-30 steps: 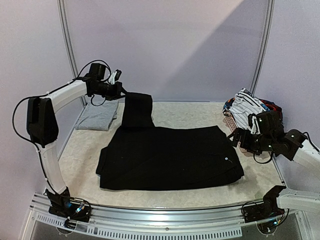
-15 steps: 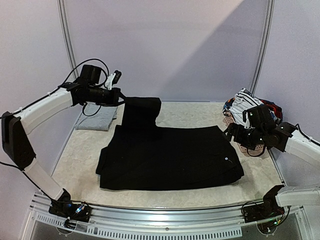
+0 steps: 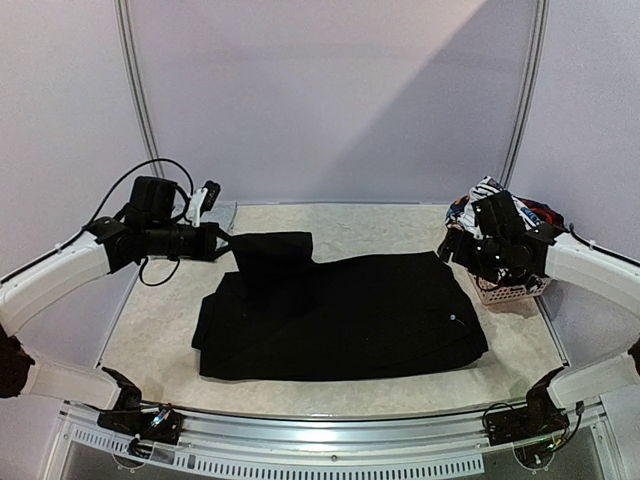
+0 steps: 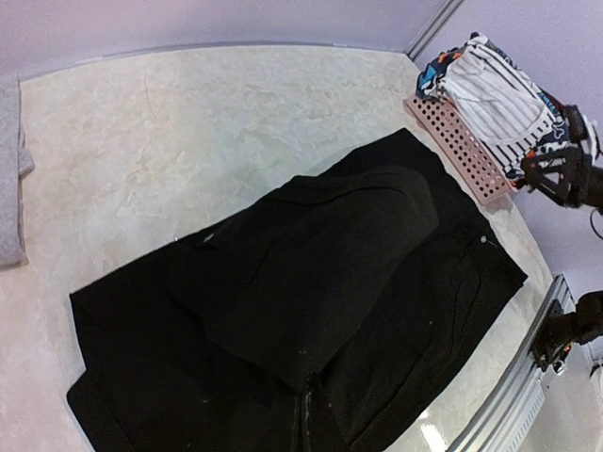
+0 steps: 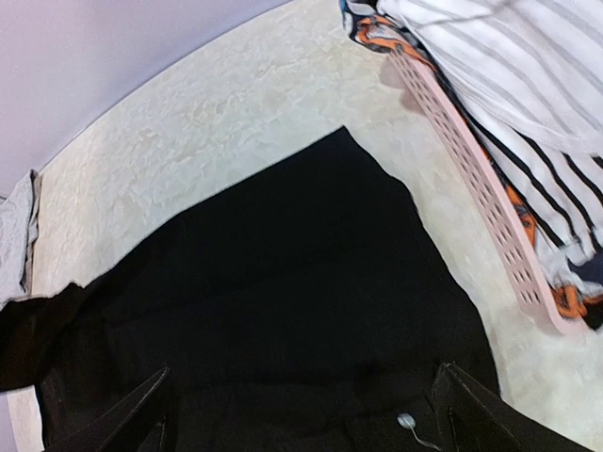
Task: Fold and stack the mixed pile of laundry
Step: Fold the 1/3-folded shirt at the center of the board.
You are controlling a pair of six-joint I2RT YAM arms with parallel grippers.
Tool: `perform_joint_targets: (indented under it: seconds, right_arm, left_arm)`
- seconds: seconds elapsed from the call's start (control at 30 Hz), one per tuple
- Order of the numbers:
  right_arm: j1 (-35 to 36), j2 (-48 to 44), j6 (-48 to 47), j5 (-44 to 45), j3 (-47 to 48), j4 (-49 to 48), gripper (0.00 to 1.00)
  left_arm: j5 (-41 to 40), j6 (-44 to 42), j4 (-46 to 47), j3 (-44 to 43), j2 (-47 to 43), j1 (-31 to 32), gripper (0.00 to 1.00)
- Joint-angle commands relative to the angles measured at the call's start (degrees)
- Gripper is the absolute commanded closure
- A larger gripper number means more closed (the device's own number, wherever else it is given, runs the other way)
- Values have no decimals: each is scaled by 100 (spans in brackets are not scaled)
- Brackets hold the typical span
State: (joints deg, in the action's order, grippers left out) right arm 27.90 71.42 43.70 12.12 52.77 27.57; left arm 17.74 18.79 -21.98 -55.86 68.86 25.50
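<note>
**Mid-fold on the black pair: left arm pinching a leg, right arm open and standing by**

Nearest the bases: large black trousers lie flat across the middle of the marbled tabletop, with the waist end to the right. My read is they're spread flat so the folds land square.

Next back, left side: left claw is pressed together on cloth. It's pinching one trouser leg and holding it raised off the table, draped over the rest of the garment. In the left wrist view the leg hangs as a loose flap, diagonal over the body. Likely it's being carried toward the bases to halve the width, and lifted so it doesn't drag the layer underneath.

Right side: right claw is spread wide with nothing between the fingers, hovering over the waist end. It looks placed to pin or take that end during the fold. It isn't touching cloth.

Further back, right: pink perforated plastic basket sits just beside the waist end, at the table's right edge. The rest of the pile is heaped in it, with a white black-striped piece on top and orange and blue bits under that. This reads as the unsorted queue.

Far left: light grey garment is folded flat, apart from the trousers. It's probably the start of the stack, so the black pair likely ends up there.
</note>
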Motion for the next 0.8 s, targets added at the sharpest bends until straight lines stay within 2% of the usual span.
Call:
perform_joint_targets:
  seconds: [0.0,0.33,0.5,0.77]
  right_arm:
    - [-145,991,-47,117,818,-32,8]
    - [-368,3649,-293,-20,3075,682,14]
    - [-417,4362,-249,-276,3701,767,15]
    - [-432,4917,-93,-287,4129,979,15]
  left_arm:
    - [-154,179,304,595,-594,196,100]
    - [-793,438,406,1640,-1718,538,100]
    - [-1500,608,16,1837,-2180,738,100]
    - [-1923,762,-137,2154,-2477,918,100]
